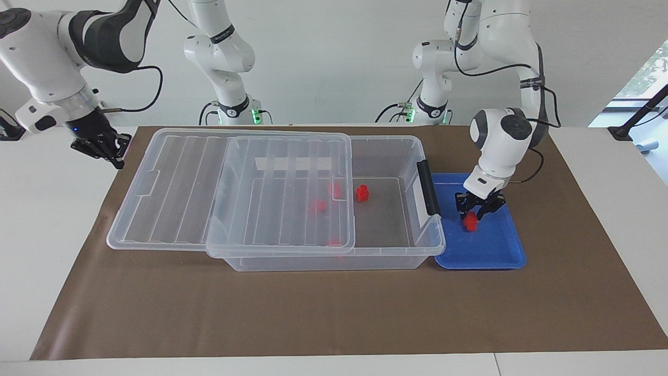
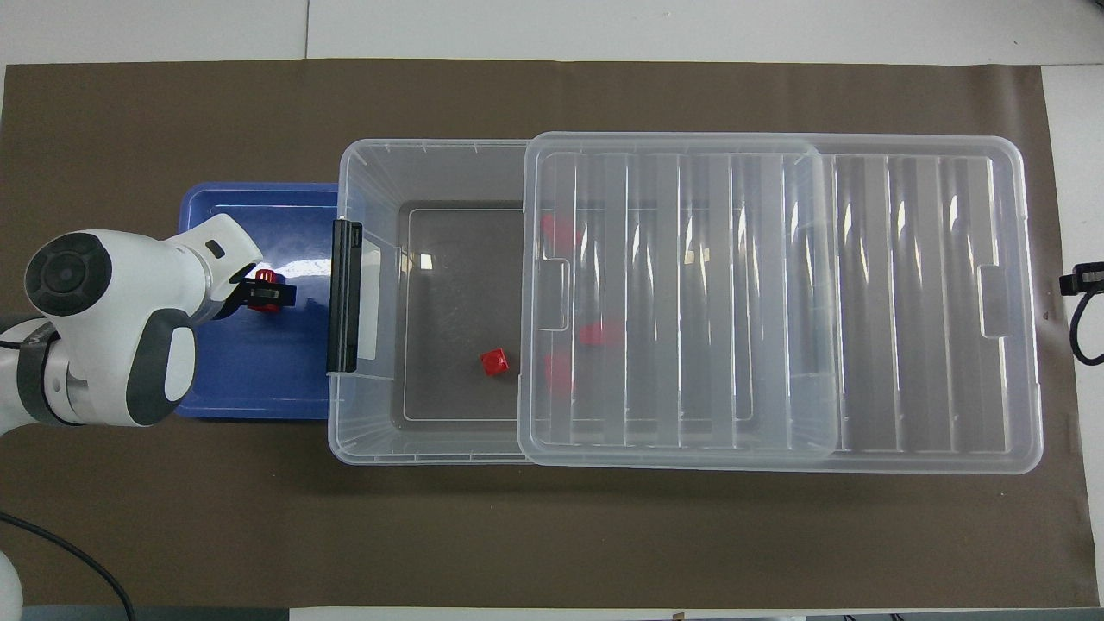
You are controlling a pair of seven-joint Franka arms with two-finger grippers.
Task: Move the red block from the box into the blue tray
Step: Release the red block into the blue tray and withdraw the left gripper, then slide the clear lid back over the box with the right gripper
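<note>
The blue tray [image 1: 496,250] lies beside the box [image 1: 323,261] at the left arm's end of the table; it also shows in the overhead view [image 2: 250,379]. My left gripper [image 1: 476,214] is low over the tray and letting go of a red block [image 1: 470,223], which sits at or just above the tray floor [image 2: 266,277]. The box's clear lid [image 1: 235,188] is slid toward the right arm's end, leaving the end by the tray uncovered. One red block [image 1: 362,193] lies in the uncovered part. Three more show blurred under the lid. My right gripper [image 1: 99,143] is moving over the white table.
The black clip handle [image 1: 429,188] is on the box's end wall next to the tray. The lid overhangs the box toward the right arm's end. A brown mat [image 1: 334,313] covers the table.
</note>
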